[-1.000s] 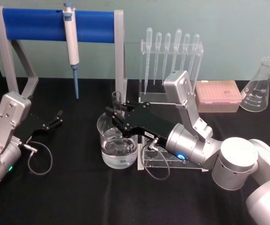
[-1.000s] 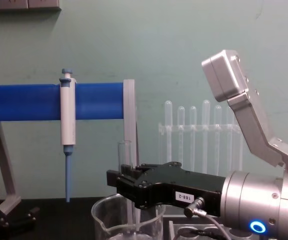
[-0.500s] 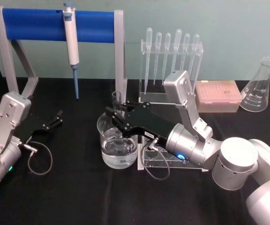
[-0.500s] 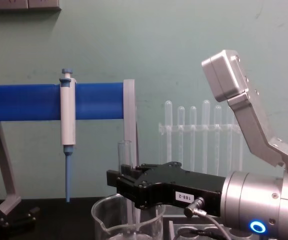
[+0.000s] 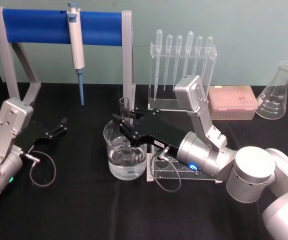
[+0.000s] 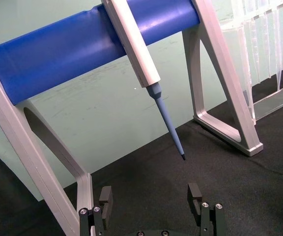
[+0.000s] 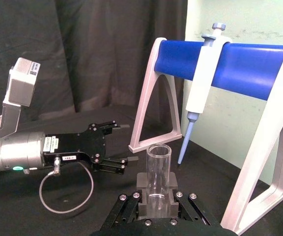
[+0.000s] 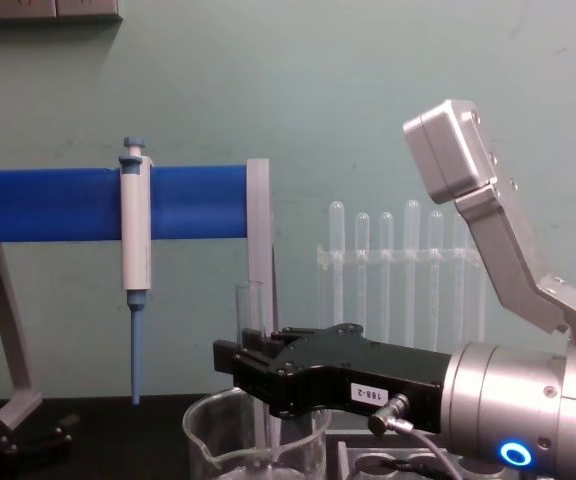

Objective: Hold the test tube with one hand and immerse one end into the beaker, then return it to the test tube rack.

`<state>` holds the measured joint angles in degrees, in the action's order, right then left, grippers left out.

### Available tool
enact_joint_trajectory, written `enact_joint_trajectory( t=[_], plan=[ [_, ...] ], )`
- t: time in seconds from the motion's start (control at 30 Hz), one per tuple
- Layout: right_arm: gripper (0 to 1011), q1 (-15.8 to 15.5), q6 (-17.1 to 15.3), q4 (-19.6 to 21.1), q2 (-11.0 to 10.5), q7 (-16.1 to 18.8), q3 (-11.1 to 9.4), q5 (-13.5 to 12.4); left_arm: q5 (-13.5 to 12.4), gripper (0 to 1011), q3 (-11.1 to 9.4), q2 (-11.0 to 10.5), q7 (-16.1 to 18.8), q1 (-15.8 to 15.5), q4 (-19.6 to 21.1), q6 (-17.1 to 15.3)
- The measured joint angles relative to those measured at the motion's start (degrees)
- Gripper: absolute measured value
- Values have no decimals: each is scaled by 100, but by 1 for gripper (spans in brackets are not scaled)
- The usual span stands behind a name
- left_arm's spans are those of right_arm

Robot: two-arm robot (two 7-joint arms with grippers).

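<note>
My right gripper [image 5: 123, 125] is shut on the clear glass test tube [image 5: 124, 106] and holds it upright over the beaker [image 5: 125, 161], a wide glass cylinder with liquid in its bottom. The tube's lower end reaches down inside the beaker; its open rim stands above the fingers [image 8: 249, 299]. In the right wrist view the test tube [image 7: 157, 166] rises between the black pads [image 7: 145, 181]. The beaker [image 8: 208, 440] sits just below the gripper [image 8: 240, 358] in the chest view. My left gripper [image 5: 61, 125] rests open at the left of the table, seen also in the left wrist view [image 6: 150, 196].
A blue-barred stand [image 5: 59, 26] with a hanging pipettor [image 5: 76, 42] is behind the beaker. A clear rack of plastic pipettes [image 5: 184, 55], a pink tip box [image 5: 232, 102] and a conical flask [image 5: 275, 92] stand at the back right. A clear tube rack [image 5: 171, 172] sits under my right wrist.
</note>
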<state>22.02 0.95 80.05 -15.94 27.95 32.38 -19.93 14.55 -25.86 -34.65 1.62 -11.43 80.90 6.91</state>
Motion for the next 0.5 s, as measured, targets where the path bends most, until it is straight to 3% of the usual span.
enact_joint_trajectory(
  t=[0.5],
  plan=[
    [228, 0, 0, 0, 0, 0, 0, 0, 0, 1000, 0, 0, 0, 0, 0, 0]
  ],
)
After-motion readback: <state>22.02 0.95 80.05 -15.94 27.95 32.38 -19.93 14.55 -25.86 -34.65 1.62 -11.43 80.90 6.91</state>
